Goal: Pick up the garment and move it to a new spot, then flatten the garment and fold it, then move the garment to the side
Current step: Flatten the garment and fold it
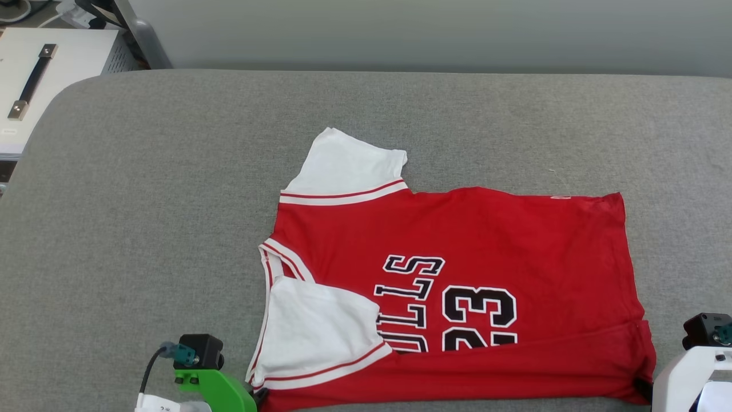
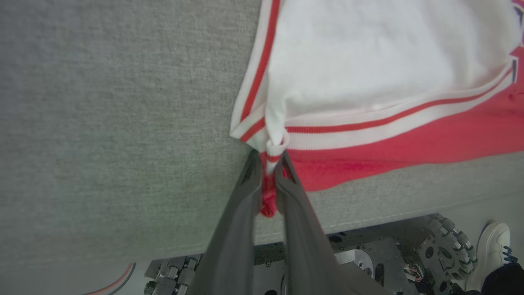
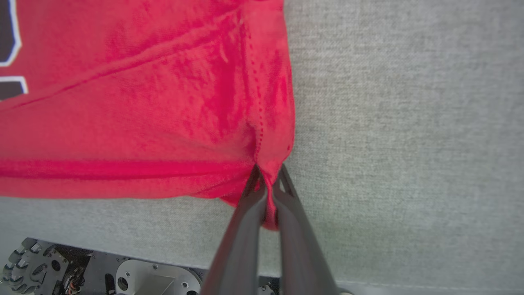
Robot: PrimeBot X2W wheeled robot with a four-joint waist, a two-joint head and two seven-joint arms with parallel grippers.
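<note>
Gripping the shirt (image 1: 457,240) by both near corners. With the left hand (image 2: 268,159), pinched almost closed on the bunched red-and-white trim at the corner beside the near sleeve (image 1: 314,332). With the right hand (image 3: 268,174), squeezed fully together on a fold of the red hem corner. Spread face up across the middle and near part of the grey bench (image 1: 143,200), collar to the left, hem to the right, black lettering and 23 running sideways. Far sleeve (image 1: 349,166) laid flat beyond the shoulder; near sleeve folded in over the chest, covering part of the lettering. Near edge turned over in a long red fold, hiding the lower part of the numbers. Past the bench's far left corner, a white cabinet (image 1: 68,51) with a dark handle (image 1: 33,80).
</note>
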